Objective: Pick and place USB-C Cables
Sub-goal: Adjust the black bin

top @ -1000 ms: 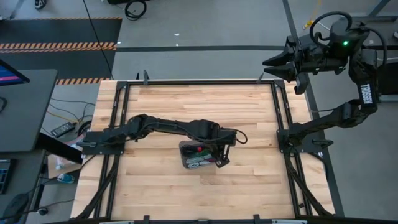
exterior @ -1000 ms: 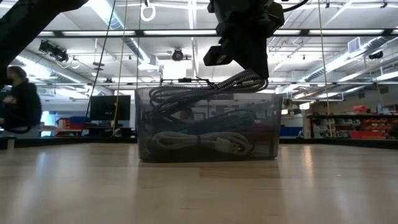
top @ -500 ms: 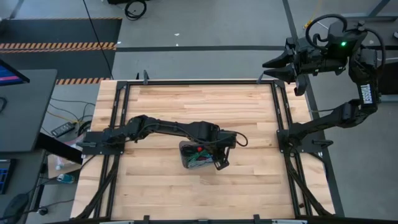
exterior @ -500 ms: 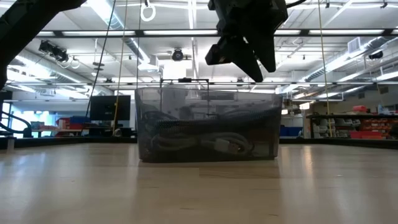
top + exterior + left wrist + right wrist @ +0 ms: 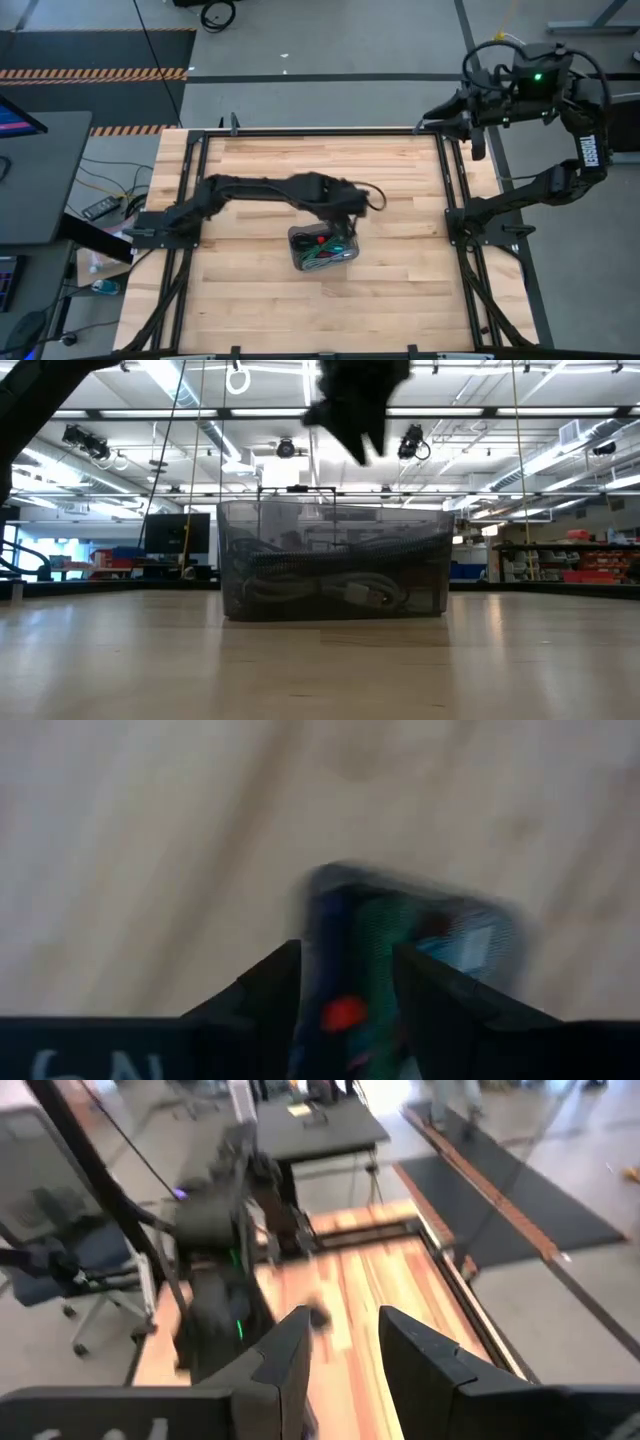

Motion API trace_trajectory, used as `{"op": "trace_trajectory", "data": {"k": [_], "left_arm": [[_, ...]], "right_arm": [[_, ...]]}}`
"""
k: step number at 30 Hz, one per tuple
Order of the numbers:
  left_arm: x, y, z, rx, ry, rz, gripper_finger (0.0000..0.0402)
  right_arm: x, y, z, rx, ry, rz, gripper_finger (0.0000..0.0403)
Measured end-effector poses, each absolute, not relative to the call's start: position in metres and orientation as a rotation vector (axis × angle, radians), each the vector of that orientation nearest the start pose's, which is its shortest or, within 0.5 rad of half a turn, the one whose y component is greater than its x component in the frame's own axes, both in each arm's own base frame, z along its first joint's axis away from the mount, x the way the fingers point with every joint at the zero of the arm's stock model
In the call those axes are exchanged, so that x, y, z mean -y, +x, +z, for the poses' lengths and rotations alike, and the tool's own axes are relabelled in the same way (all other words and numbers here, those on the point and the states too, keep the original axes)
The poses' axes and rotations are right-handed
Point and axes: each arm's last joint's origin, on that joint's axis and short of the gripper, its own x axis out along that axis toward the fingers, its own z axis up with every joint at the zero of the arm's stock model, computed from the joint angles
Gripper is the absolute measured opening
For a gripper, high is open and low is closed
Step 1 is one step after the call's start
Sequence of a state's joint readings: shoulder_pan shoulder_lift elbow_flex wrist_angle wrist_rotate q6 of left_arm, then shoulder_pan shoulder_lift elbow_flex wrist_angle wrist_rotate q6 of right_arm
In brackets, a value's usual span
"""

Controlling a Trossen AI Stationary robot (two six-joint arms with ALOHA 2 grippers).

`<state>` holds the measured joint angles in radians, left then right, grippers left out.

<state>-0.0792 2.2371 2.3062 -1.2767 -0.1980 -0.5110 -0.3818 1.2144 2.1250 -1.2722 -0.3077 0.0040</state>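
On the worktop, near its middle: one grey tray, see-through walls, standing flat.

Contents: the cables, several bundles heaped together inside the tray. From above I make out green and a red tie; from table height, a dark braided bundle lies across the top and a pale grey one beneath it. None lies loose on the wood that I can see.

Left hand: above the tray's far edge, clear of its rim, pointing down at the contents. Fingers apart, nothing between them; the wrist view looks straight through the gap onto the tray.

Right hand: off the worktop at its far right corner, high and starting to move. Fingers apart, empty.

Step in hand, as I judge it: between cables. My left hand carries nothing and every bundle I can see sits in the tray, so the placing looks largely or wholly done.

Next move: if another bundle is wanted, my left hand must drop straight down between the tray walls and close on the topmost braided bundle alone, without snagging its neighbours or dragging the light tray.
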Motion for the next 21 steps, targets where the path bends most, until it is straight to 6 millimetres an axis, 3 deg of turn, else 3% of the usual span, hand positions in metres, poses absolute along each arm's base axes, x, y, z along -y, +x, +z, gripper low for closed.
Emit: {"op": "trace_trajectory", "data": {"k": [5, 9, 16, 21], "left_arm": [[0.017, 0.414, 0.344, -1.117, -0.173, 0.608, 0.0156], [0.014, 0.375, 0.387, -1.0, -0.173, 0.758, 0.0157], [0.013, 0.322, 0.442, -0.78, -0.176, 0.849, 0.0157], [0.011, 0.298, 0.462, -0.735, -0.158, 0.827, 0.0157]], "right_arm": [[0.037, 0.114, 0.541, -0.406, 0.154, -0.105, 0.0128], [0.04, 0.129, 0.527, -0.473, 0.208, -0.085, 0.0128], [0.053, 0.195, 0.474, -0.623, 0.199, -0.019, 0.0128], [0.064, 0.249, 0.429, -0.615, 0.204, 0.105, 0.0128]]}}
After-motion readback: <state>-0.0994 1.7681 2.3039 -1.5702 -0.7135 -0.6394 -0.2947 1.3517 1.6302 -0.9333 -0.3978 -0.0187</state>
